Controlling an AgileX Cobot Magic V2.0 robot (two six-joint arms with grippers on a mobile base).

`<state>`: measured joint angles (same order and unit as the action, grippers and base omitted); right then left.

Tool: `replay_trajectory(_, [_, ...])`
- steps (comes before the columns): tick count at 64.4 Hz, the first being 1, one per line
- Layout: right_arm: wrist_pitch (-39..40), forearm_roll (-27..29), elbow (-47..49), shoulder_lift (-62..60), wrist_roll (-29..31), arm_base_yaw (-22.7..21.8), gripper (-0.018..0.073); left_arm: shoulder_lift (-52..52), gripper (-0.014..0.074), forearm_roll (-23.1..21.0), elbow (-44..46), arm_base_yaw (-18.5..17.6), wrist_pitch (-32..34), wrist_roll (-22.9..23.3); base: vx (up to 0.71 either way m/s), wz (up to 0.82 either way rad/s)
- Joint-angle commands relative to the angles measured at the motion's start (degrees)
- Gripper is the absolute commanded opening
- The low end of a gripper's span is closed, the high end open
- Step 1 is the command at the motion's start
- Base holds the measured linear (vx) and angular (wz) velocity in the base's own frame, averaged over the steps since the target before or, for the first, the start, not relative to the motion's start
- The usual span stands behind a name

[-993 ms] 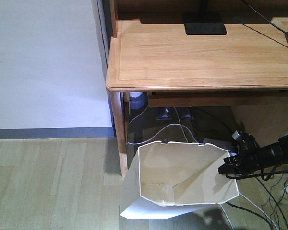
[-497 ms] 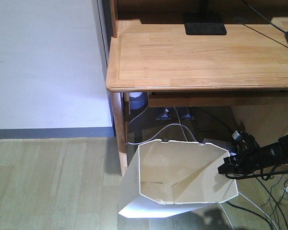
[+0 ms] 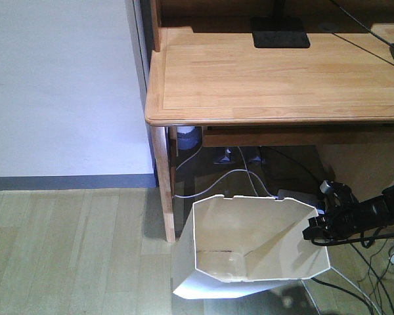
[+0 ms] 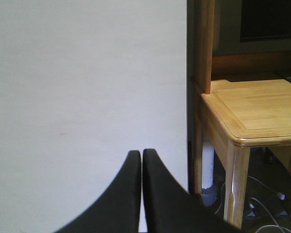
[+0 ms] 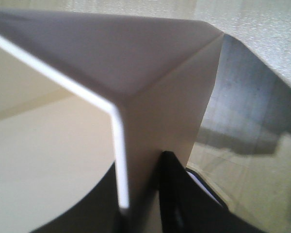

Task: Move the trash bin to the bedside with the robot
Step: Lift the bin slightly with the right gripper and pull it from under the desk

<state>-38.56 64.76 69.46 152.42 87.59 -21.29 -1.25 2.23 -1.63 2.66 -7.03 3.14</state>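
The trash bin (image 3: pixel 249 252) is set on the floor (image 3: pixel 65 249) by the wooden desk (image 3: pixel 276 79). Its rim corner is pinched by the right gripper (image 3: pixel 314 230), presumably for dragging. The left gripper (image 4: pixel 141 194) is pressed together, empty.

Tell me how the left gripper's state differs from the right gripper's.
The left gripper is shut on nothing, while the right gripper is clamped on the rim of the trash bin. The left points at a white wall; the right sits low by the desk. Both have black fingers.
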Motion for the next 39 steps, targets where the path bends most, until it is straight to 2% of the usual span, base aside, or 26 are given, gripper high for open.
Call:
replay_trajectory(1, [-11.5, -0.1, 0.4, -4.4, -0.6, -0.3, -0.0005, -0.3, -0.0006, -0.3, 1.2, 0.0, 4.1, 0.3, 0.00, 0.00])
replay_trajectory(25, [-7.6, -3.0, 0.4, -4.4, -3.0, -0.3, -0.0005, -0.3, -0.0006, -0.3, 1.2, 0.0, 4.1, 0.3, 0.00, 0.00])
replay_trajectory(39, [-10.2, -3.0, 0.4, -4.4, -3.0, -0.3, -0.0005, -0.3, -0.0006, -0.3, 1.2, 0.0, 4.1, 0.3, 0.00, 0.00])
